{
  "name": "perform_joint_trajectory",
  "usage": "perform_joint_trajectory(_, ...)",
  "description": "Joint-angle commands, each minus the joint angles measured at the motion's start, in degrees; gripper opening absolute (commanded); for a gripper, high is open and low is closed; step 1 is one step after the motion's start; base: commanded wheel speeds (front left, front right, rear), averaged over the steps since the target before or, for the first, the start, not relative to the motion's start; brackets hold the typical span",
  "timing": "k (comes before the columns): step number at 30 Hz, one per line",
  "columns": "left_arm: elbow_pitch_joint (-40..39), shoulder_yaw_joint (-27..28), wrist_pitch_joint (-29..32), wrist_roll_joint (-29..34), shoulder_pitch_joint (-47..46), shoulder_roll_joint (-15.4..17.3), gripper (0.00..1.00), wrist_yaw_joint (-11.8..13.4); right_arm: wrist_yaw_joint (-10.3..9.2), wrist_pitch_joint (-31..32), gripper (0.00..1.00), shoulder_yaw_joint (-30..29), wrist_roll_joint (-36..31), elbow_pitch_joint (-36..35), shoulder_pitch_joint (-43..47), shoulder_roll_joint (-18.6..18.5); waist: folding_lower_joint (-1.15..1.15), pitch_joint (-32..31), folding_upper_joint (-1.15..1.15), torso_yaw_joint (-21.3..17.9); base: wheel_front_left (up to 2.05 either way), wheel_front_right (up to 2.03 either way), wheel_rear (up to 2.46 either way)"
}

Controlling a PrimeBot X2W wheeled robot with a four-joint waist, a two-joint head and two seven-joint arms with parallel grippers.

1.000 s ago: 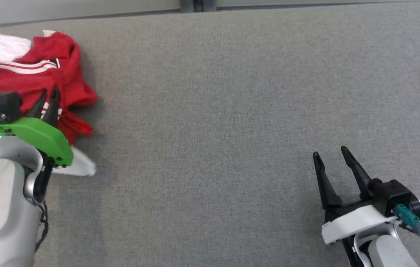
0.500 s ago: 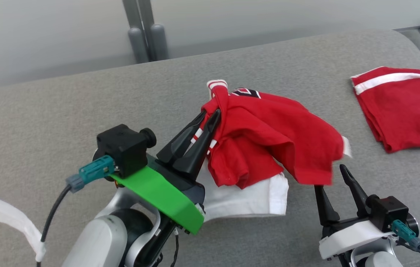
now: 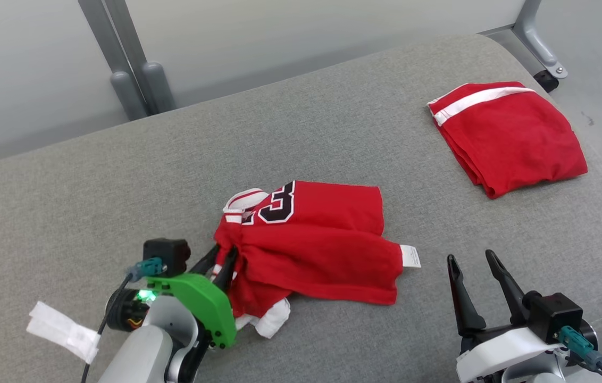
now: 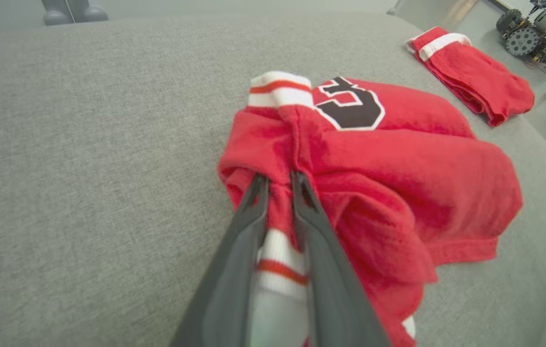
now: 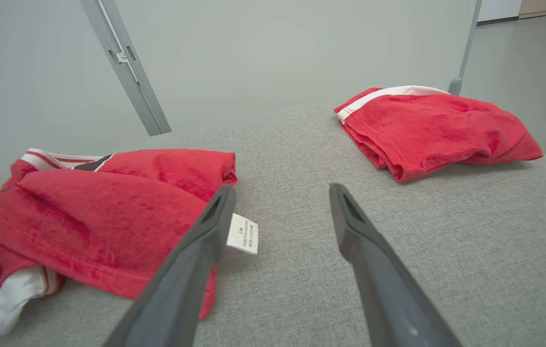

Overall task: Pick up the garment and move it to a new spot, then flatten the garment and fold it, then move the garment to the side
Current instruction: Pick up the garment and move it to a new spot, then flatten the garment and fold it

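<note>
Head view, looking down: we see the left claw point(image 3: 225, 250) low at the near left of the grey cushion point(image 3: 333, 133), its two dark fingers point(image 4: 244, 250) drawn to a narrow gap and pinching a bunch of the red shirt point(image 3: 322, 244). The shirt lies on the cushion in the middle of our view and spreads from the claw's tips toward our right, so the claw grips it at its left end. Along the left wrist view, red cloth and a white band with a red stripe sit squeezed between the fingers.

The shirt is crumpled and doubled over itself (no sleeve or neckline can be made out for sure). It is bright red, with a black number point(image 3: 279, 205) edged in white on top, striped white trim at the far left corner, a white fold point(image 3: 272, 322) poking out beneath near the claw, and a small white label point(image 3: 410, 256) at the right hem.

The right claw point(image 3: 470, 256) stands wide open and empty at the near right, close to that label but apart from the cloth. A second red cloth point(image 3: 508, 133), folded, lies well apart at the far right.
</note>
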Motion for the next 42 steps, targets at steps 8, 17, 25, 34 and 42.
perform_joint_trajectory(8, 3.0, 3.6, -17.9, 2.1, 3.5, 0.7, 1.00, 1.3, 0.00, -0.2, 1.00, -1.8, -0.7, -0.7, 2.7, -0.2, 0.00, -3.2, 0.00, 3.3, 0.00, 0.00, 0.00)
perform_joint_trajectory(17, -13.0, 9.9, -22.6, 9.7, 18.4, 2.2, 1.00, 5.8, 0.00, -0.2, 1.00, -5.7, -2.9, -4.3, 6.4, -1.9, 0.00, -6.8, 0.00, 11.6, 0.00, 0.00, 0.00)
perform_joint_trajectory(25, -15.0, 18.4, -22.5, 15.3, 28.8, -0.7, 1.00, 2.4, 0.00, -0.2, 1.00, -10.4, -3.7, -4.8, 9.2, -2.0, 0.00, -9.5, 0.00, 18.9, 0.00, 0.00, 0.00)
perform_joint_trajectory(34, -15.5, 26.2, -22.6, 20.0, 31.9, -3.7, 1.00, -1.8, -0.01, -0.2, 1.00, -10.3, -4.0, -3.2, 9.0, -1.2, 0.00, -10.0, 0.00, 21.8, 0.00, 0.00, 0.00)
perform_joint_trajectory(42, -15.7, 28.7, -22.6, 21.6, 31.0, -5.2, 1.00, -3.6, 0.00, -0.2, 1.00, -9.5, -4.2, -2.8, 9.2, -0.9, 0.00, -9.7, 0.00, 21.8, 0.00, 0.00, 0.00)
